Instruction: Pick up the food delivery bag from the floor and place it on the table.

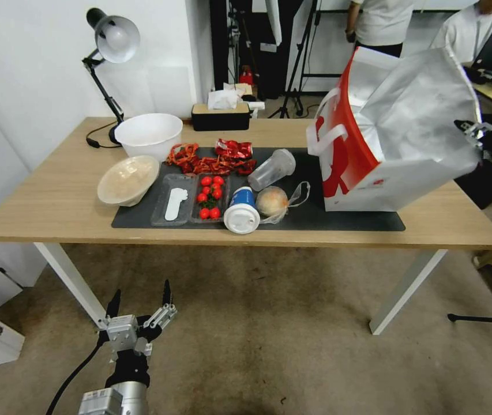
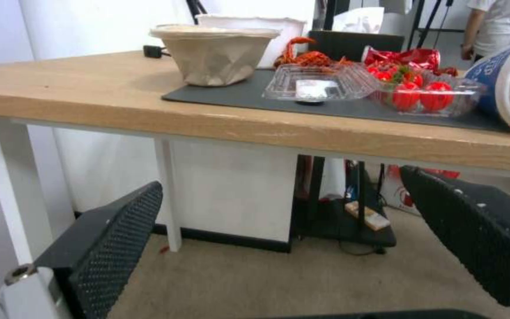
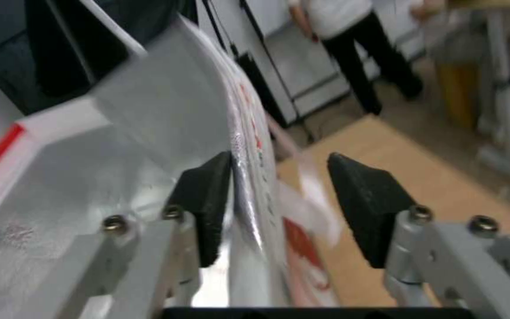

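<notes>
The table (image 1: 55, 202) is big and made of light wood, with a dark grey mat (image 1: 338, 216) on top. The food delivery bag (image 1: 395, 138) is already off the floor (image 1: 269, 334). Its bottom sits on the right end of the mat, near the table's right edge. The bag leans over and its top is open, so the silver inside shows. So most of the job looks done. What may be left is to let go and pull the arm away, and the bag might tip because it leans.

The right gripper (image 3: 279, 199) is at the bag's top edge. Its fingers are spread apart, with the bag's wall between them. One pad touches the wall and the other stands off it, so it is not squeezing.

The left gripper (image 1: 140, 302) waits at about table height in front of the table, fingers wide apart and holding nothing.

The bag has a small round red mark (image 1: 379, 183), too small to read. The blue cup (image 2: 491, 66) has some letters, but I cannot read them.
</notes>
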Robot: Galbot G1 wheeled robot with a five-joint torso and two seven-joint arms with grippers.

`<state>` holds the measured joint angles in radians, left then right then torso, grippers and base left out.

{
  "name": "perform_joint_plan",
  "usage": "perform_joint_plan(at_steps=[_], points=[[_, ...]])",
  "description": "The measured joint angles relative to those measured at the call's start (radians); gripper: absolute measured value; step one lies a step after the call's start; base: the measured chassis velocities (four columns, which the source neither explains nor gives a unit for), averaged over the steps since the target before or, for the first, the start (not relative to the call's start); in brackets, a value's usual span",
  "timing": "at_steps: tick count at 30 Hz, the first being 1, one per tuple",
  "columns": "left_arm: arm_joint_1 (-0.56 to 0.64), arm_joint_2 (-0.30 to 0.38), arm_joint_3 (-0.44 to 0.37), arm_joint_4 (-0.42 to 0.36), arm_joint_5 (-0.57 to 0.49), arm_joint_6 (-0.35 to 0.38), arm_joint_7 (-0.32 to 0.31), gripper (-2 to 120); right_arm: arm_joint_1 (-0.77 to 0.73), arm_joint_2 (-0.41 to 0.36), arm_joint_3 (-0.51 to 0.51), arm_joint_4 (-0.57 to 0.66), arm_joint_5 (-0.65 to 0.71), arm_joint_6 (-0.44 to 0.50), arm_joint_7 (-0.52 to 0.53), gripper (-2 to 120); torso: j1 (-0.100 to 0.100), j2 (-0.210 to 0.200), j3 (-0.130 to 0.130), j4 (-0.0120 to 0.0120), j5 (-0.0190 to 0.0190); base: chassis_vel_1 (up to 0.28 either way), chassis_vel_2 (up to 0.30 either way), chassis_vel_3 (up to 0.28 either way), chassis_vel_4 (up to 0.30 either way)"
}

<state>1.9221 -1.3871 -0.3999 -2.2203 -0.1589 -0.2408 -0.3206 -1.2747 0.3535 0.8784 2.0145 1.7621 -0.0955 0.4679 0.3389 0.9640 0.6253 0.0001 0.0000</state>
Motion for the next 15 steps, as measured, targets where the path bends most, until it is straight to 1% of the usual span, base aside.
perform_joint_plan(at_steps=[1,3,4,6,7,8,9,11,12,13,14,15], points=[[0.000,0.000,0.000,0.000,0.000,0.000,0.000,100,0.000,0.000,0.000,0.000,0.000,0.000,0.000,47,0.000,0.000,0.000,0.0000,0.0000,0.000,0.000,0.000,0.000],[0.002,-0.001,0.000,-0.001,0.001,-0.003,0.000,100,-0.018,-0.007,-0.006,-0.019,-0.135,0.029,-0.055,57,0.000,0.000,0.000,-0.0001,0.0001,0.000,0.000,0.000,0.000],[0.002,-0.001,0.000,-0.001,0.001,-0.003,0.000,100,-0.018,-0.007,-0.006,-0.019,-0.135,0.029,-0.055,57,0.000,0.000,0.000,-0.0001,0.0001,0.000,0.000,0.000,0.000],[0.003,-0.001,0.000,-0.001,0.001,-0.004,0.001,100,-0.031,-0.010,-0.015,-0.041,-0.263,0.069,-0.123,68,0.000,0.000,0.000,-0.0001,0.0001,0.000,0.000,0.000,0.000],[0.003,-0.001,0.000,-0.001,0.001,-0.005,0.001,100,-0.034,-0.010,-0.017,-0.046,-0.291,0.078,-0.141,72,0.000,0.000,0.000,-0.0001,0.0002,0.000,0.000,0.000,0.000],[0.003,-0.001,0.001,-0.001,0.001,-0.005,0.001,100,-0.035,-0.010,-0.018,-0.047,-0.301,0.081,-0.148,76,0.000,0.000,0.000,-0.0001,0.0001,0.000,0.000,0.000,0.000],[0.003,-0.001,0.001,-0.001,0.001,-0.005,0.001,100,-0.035,-0.010,-0.018,-0.047,-0.301,0.081,-0.148,76,0.000,0.000,0.000,-0.0001,0.0001,0.000,0.000,0.000,0.000],[0.002,-0.001,0.000,-0.004,0.000,-0.005,0.003,100,-0.040,-0.010,-0.019,-0.047,-0.322,0.085,-0.170,87,0.000,0.000,0.000,0.0000,-0.0001,0.000,0.000,0.000,0.000],[0.002,0.000,-0.001,-0.005,-0.001,-0.004,0.004,100,-0.042,-0.008,-0.019,-0.046,-0.326,0.085,-0.174,90,0.000,0.000,0.000,0.0000,-0.0001,0.000,0.000,0.000,0.000],[0.002,0.000,-0.001,-0.005,-0.001,-0.004,0.004,100,-0.042,-0.008,-0.019,-0.046,-0.326,0.085,-0.174,90,0.000,0.000,0.000,0.0000,-0.0001,0.000,0.000,0.000,0.000],[0.002,0.001,-0.002,-0.008,-0.004,-0.003,0.004,100,-0.044,-0.006,-0.019,-0.043,-0.331,0.085,-0.177,96,0.000,0.000,0.000,0.0000,0.0000,0.000,0.000,0.000,0.000],[0.000,0.003,-0.004,-0.011,-0.007,-0.001,0.004,100,-0.046,-0.003,-0.020,-0.040,-0.335,0.084,-0.180,99,0.000,0.000,0.000,0.0000,0.0000,0.000,0.000,0.000,0.000]])
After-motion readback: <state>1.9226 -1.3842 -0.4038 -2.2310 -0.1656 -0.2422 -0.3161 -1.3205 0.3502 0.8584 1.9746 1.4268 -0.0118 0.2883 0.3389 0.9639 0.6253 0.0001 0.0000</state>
